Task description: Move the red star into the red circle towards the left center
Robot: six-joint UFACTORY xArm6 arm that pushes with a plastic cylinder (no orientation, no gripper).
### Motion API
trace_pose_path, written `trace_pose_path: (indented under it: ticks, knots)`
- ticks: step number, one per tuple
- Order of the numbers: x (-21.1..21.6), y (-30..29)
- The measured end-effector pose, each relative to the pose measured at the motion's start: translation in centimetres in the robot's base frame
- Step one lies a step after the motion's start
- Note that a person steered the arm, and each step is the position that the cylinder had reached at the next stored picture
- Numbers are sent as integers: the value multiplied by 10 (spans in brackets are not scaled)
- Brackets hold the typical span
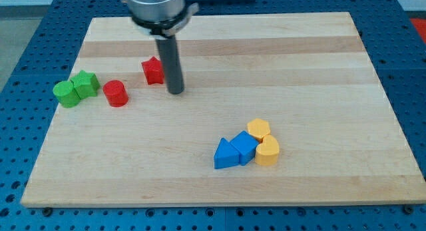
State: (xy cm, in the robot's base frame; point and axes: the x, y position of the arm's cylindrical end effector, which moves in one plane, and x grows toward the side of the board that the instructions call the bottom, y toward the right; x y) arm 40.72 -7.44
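Observation:
The red star (153, 70) lies on the wooden board at the upper left. The red circle (116, 93) stands to its lower left, a small gap apart. My tip (176, 92) is on the board just right of and slightly below the red star, close to it; whether it touches the star cannot be told.
Two green blocks (76, 88) sit touching each other at the board's left edge, left of the red circle. A cluster of a blue triangle (225, 154), a blue cube (244, 148) and two yellow blocks (263, 142) lies at lower centre-right.

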Motion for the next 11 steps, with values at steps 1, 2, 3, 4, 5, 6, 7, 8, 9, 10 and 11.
trace_pose_path:
  ticks: [1, 2, 3, 4, 5, 6, 7, 8, 9, 10, 11]
  knots:
    - [-29, 1]
    - [-54, -5]
    - [-55, -28]
    - [-36, -48]
    - [-21, -73]
    - [-15, -93]
    - [-14, -93]
    - [9, -81]
    - [41, -80]
    - [49, -101]
    - [49, -123]
